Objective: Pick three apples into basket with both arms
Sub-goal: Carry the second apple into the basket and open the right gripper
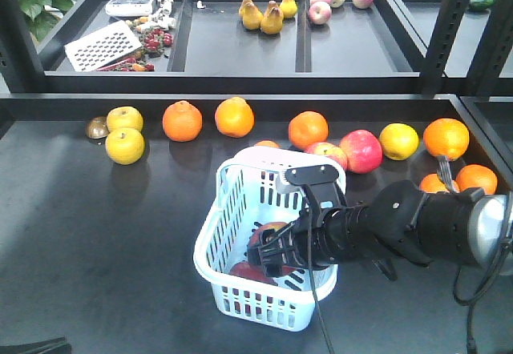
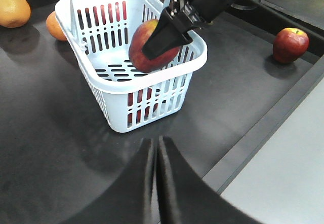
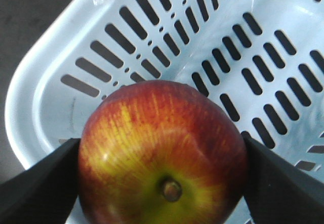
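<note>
— Over the middle of the basket (image 2: 167, 74), my right fingers (image 3: 40, 188) pinch an apple (image 3: 162, 153) from both sides, its stem end facing the wrist camera.

— Inside the rim, or beside it?

— Inside, as I read it. From the left wrist view the fruit hangs at about rim height, within the walls. Below it is slotted floor, not counter (image 2: 50, 143). The release turns on that: the floor lies under the fingers, so I judge that parting them should drop the apple in.

— Anything already down there?

— A second apple (image 1: 247, 274) shows red on the basket floor, close under the held one. I cannot tell whether more lie beneath.

— And your other arm?

— My left fingers (image 2: 144, 183) are pressed together on nothing, aimed toward the basket and apart from it. A loose apple (image 2: 291, 44) sits on the counter well apart from the basket, near the counter's edge. From these views I cannot tell which arm is nearer to it.
</note>
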Robot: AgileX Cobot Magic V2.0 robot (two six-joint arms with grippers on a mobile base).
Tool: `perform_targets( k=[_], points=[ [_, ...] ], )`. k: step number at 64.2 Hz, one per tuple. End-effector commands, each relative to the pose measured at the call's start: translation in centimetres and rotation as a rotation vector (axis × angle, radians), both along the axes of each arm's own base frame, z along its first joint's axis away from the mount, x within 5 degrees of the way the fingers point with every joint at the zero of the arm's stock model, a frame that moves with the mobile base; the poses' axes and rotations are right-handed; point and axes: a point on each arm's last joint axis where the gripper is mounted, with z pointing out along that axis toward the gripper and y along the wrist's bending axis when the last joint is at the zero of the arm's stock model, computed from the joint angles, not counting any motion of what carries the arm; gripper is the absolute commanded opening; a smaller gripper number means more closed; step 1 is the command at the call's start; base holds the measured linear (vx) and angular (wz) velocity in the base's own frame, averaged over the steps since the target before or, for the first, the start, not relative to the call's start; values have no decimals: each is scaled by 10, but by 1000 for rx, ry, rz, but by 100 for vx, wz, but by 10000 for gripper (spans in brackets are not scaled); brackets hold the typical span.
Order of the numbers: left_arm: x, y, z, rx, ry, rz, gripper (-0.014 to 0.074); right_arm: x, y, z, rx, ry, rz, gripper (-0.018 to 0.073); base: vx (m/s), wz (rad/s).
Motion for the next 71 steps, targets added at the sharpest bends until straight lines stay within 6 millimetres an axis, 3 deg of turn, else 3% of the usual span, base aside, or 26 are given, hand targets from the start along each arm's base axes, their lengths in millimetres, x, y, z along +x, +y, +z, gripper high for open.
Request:
perform_targets(
  k=[1, 19, 28, 62, 71],
  points=[
    [4, 0, 12, -61, -38, 37, -6, 6, 1, 22, 34, -77, -8, 251, 0, 0],
    [4, 0, 12, -61, -38, 37, -6, 7, 1, 22, 25, -91, -3, 486, 0, 0],
    [4, 0, 12, -61, -38, 37, -6, 7, 1, 22, 16, -104, 5, 549, 0, 0],
    [4, 0, 12, -61, -38, 37, -6, 7, 1, 22, 5, -113, 26, 557, 0, 0],
    [4, 0, 12, -61, -38, 37, -6, 7, 1, 23, 9, -113, 18, 514, 0, 0]
  ],
)
